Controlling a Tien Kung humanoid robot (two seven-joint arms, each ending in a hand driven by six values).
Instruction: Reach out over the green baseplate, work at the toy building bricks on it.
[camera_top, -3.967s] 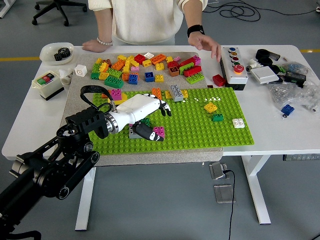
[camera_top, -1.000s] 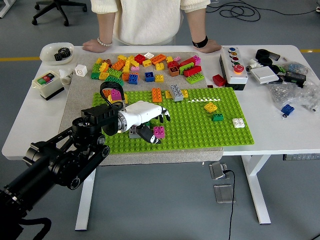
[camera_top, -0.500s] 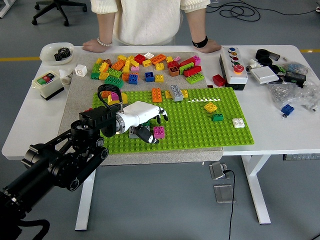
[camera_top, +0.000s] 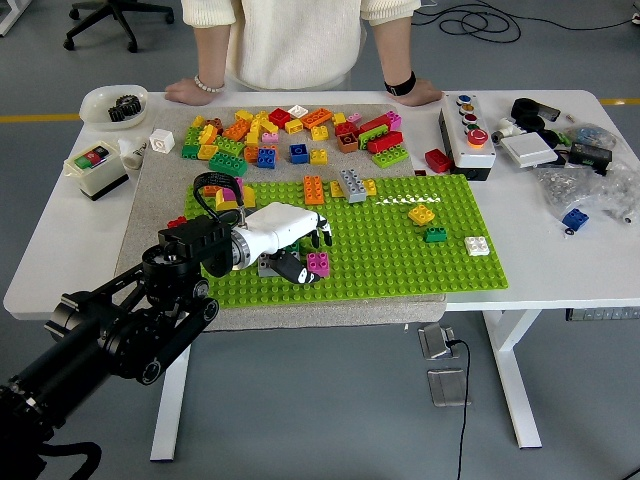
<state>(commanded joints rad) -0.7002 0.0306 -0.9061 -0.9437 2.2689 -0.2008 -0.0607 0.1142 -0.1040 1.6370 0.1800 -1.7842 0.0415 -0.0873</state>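
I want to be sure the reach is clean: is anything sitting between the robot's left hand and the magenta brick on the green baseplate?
Nothing visible does. The left hand lies over the green baseplate with its dark thumb right beside the magenta brick; no other brick sits in that gap.

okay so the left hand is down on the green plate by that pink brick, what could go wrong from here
Two risks, both judgement calls:

1. The left hand lies low over the green baseplate, its thumb beside the magenta brick. A sideways sweep could knock that brick loose rather than seat it.

2. The baseplate sits on a grey mat and looks unclamped, so pushing could slide or tilt it, perhaps disturbing the yellow brick and the white brick.
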